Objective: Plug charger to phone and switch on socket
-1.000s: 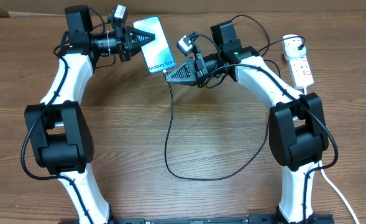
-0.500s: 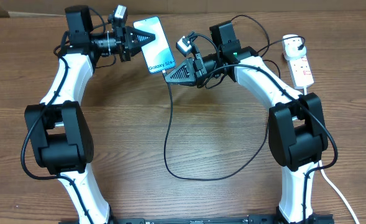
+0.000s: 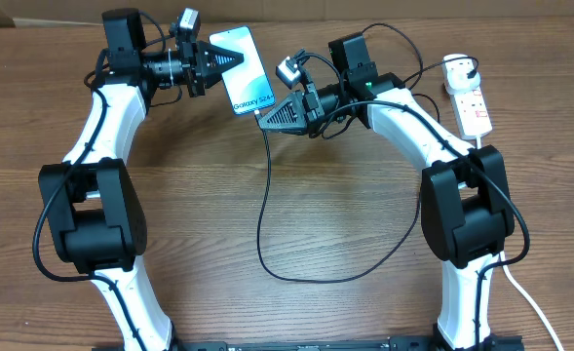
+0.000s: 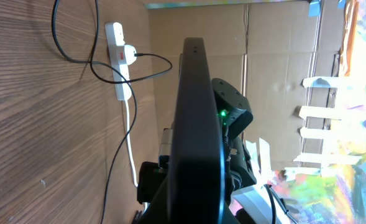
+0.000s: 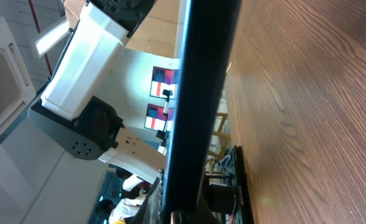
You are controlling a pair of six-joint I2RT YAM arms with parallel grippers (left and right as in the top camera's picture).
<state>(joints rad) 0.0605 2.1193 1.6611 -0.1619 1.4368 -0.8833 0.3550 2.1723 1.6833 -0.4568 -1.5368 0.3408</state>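
Note:
The phone, blue screen up with "Galaxy" text, is held off the table at the back. My left gripper is shut on its left long edge. My right gripper is shut on the charger's connector, right at the phone's lower short edge. The charger cable hangs from there, loops over the table and runs up to the white plug in the socket. Both wrist views show the phone edge-on as a dark bar. The socket lies beyond it in the left wrist view.
The socket's thick white cord trails off the front right of the wooden table. Cardboard sheets stand behind the table. Both arm bases sit at the table's front edge.

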